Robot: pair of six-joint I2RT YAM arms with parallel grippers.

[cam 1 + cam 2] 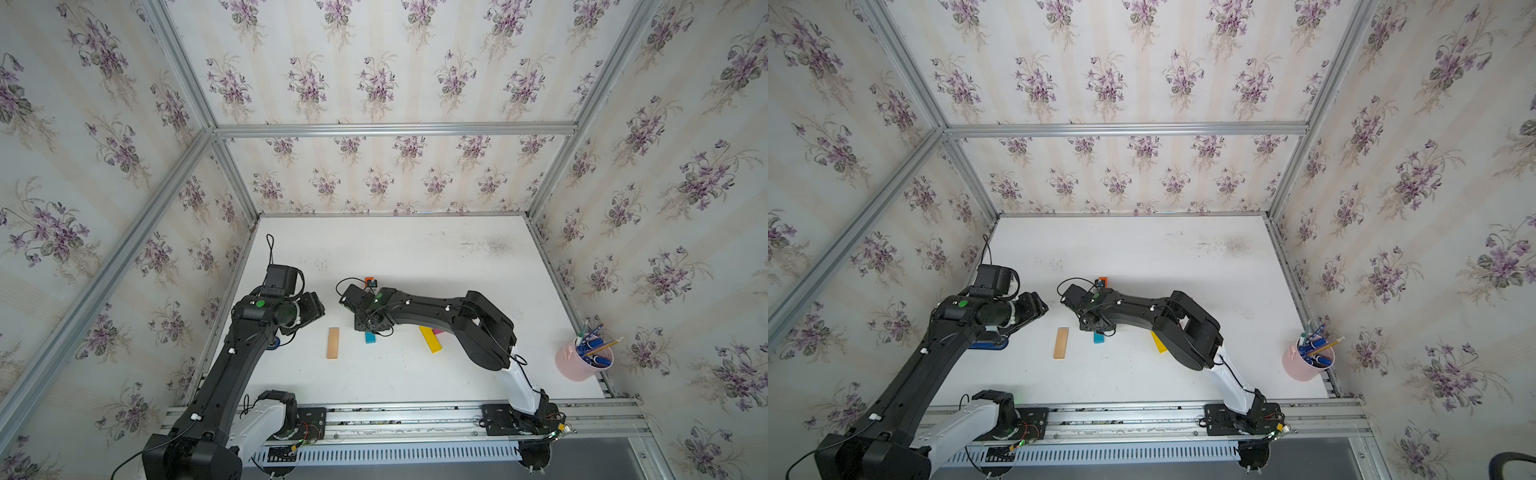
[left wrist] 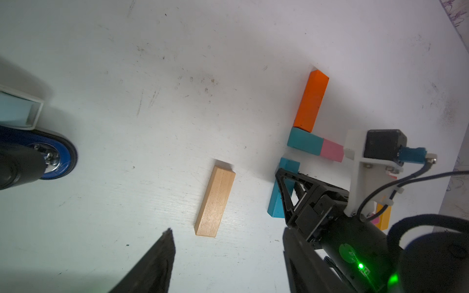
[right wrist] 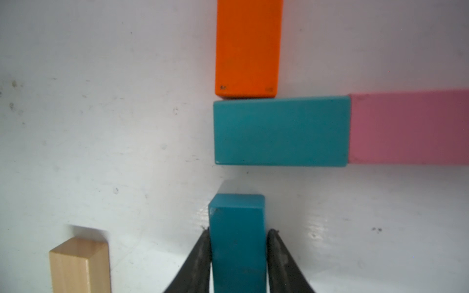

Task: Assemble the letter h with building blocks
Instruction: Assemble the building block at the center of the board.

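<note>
In the right wrist view my right gripper (image 3: 238,231) is shut on the long sides of a teal block (image 3: 237,243). This block's end points at a short teal block (image 3: 280,132), with a small gap between them. The short teal block touches an orange block (image 3: 247,48) and a pink block (image 3: 408,126). My left gripper (image 2: 228,253) is open and empty, just short of a plain wood block (image 2: 215,201). In both top views the wood block (image 1: 333,343) lies left of the held teal block (image 1: 370,337). A yellow block (image 1: 430,339) lies partly under the right arm.
A pink cup of pens (image 1: 582,361) stands at the table's right edge. A blue round thing (image 2: 58,154) and a pale box (image 2: 20,109) lie by the left arm, near the left wall. Metal frame rails border the table (image 1: 415,257).
</note>
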